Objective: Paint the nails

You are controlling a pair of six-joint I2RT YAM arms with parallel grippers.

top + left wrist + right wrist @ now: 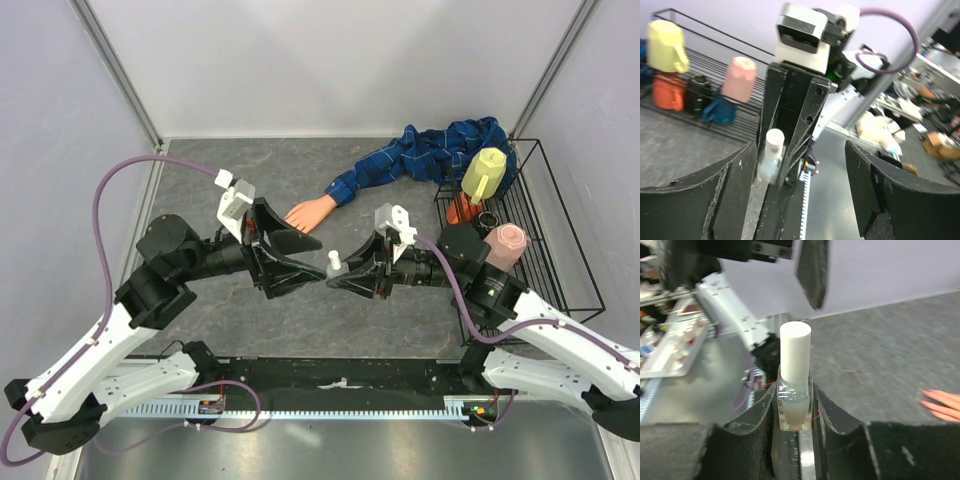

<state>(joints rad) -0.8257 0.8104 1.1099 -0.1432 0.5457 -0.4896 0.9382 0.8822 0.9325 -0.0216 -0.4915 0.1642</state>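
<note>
White arms [85,365] with black joints, black hands [315,262], purple cables [97,215]

The nails [926,402] are sitting at the fingertips of the peach mannequin hand [308,212], which is lying flat near the middle of the desk, somewhat toward the far edge. They are pointing toward the left edge and showing slightly pinker than the skin; finer detail is too small to tell.

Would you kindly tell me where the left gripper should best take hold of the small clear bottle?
The white cap: an upright cylinder standing clear above the right gripper, whose jaws clamp the bottle body. Bring the open left gripper in level from the left, jaws astride.
</note>
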